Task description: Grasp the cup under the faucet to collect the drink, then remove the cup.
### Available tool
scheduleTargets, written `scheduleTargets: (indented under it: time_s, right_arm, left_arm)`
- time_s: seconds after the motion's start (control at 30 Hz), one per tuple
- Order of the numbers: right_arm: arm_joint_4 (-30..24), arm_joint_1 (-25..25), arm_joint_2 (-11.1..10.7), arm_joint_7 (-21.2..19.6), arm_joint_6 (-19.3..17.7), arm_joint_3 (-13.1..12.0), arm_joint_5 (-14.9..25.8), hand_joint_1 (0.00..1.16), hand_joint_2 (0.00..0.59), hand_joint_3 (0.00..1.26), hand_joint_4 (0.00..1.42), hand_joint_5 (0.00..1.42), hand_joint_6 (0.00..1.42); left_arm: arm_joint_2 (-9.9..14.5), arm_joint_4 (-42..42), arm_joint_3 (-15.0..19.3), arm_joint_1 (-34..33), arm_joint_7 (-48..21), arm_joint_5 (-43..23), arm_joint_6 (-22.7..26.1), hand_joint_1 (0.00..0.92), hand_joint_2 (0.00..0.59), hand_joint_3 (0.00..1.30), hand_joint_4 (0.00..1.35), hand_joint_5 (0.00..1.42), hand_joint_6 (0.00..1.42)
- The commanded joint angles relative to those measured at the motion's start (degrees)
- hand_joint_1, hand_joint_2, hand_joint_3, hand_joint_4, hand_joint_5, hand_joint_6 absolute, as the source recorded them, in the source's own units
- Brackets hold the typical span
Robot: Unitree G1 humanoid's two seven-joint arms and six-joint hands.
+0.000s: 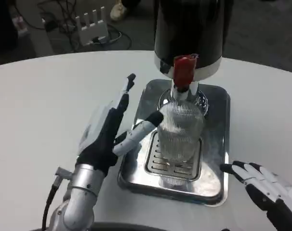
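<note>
Ribbed clear plastic or glass, the cup stands upright on the slotted grate of a steel drip tray, directly beneath the faucet with its red lever, which juts from the black drink dispenser at the far side of the white worktop.

In the head view the left hand reaches in from the near left. Its thumb hovers near the cup's left edge while the other fingers point away toward the far side, spread and not wrapped round it, so nothing is gripped yet. The right hand hovers above the worktop at the near right, just beside the tray's corner, fingers extended and apart, holding nothing.

The cup looks thin-walled and light, likely slippery despite its ridges, and it would tip easily if nudged while empty; a full one will be heavier and apt to slosh. The mid-body, below the rim and clear of the spout, seems the sound place to close around it.

The left hand is well above the tray's raised rim, and the faucet hangs close above the cup's mouth, so lifting straight up risks a knock. A white device with upright prongs and cables lie on the floor beyond the worktop's far edge.
</note>
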Motion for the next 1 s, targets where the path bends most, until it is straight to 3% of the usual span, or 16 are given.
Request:
scheduleTargets:
  time_s: [0.03,0.1,0.2,0.37,0.57,1.0]
  right_arm:
    - [0.6,-0.1,0.2,-0.6,-0.6,1.6,-0.9,0.62,0.418,0.10,0.04,0.00,0.00]
    - [0.5,-0.5,0.2,-0.6,-0.5,2.1,-1.2,0.62,0.420,0.10,0.04,0.00,0.00]
    - [0.5,-0.7,0.3,-0.6,-0.3,2.1,-1.3,0.63,0.423,0.11,0.04,0.00,0.00]
    - [0.6,0.5,0.4,-1.5,-0.8,0.4,-0.3,0.63,0.425,0.11,0.04,0.00,0.00]
    - [0.5,1.2,0.6,-2.1,-1.1,0.5,0.0,0.63,0.426,0.11,0.04,0.00,0.00]
    - [-0.3,2.1,0.4,-1.9,-1.5,-0.4,0.8,0.63,0.427,0.11,0.04,0.00,0.00]
  left_arm:
    - [0.9,-10.7,4.8,5.5,-2.2,-5.9,0.0,0.000,0.018,0.00,0.00,0.04,0.03]
    - [0.4,-15.2,6.1,6.6,-3.5,-8.0,1.7,0.000,0.022,0.05,0.11,0.11,0.08]
    - [-0.6,-22.8,7.8,6.7,-7.9,-14.3,6.2,0.000,0.047,0.28,0.36,0.31,0.26]
    - [0.0,-34.0,10.1,5.5,-16.0,-24.2,18.5,0.000,0.104,0.55,0.58,0.55,0.52]
    - [2.4,-41.1,11.4,3.4,-23.1,-29.0,28.6,0.000,0.111,0.48,0.55,0.57,0.55]
    - [2.2,-49.5,11.4,1.6,-25.1,-29.6,36.2,0.000,0.107,0.37,0.41,0.49,0.50]
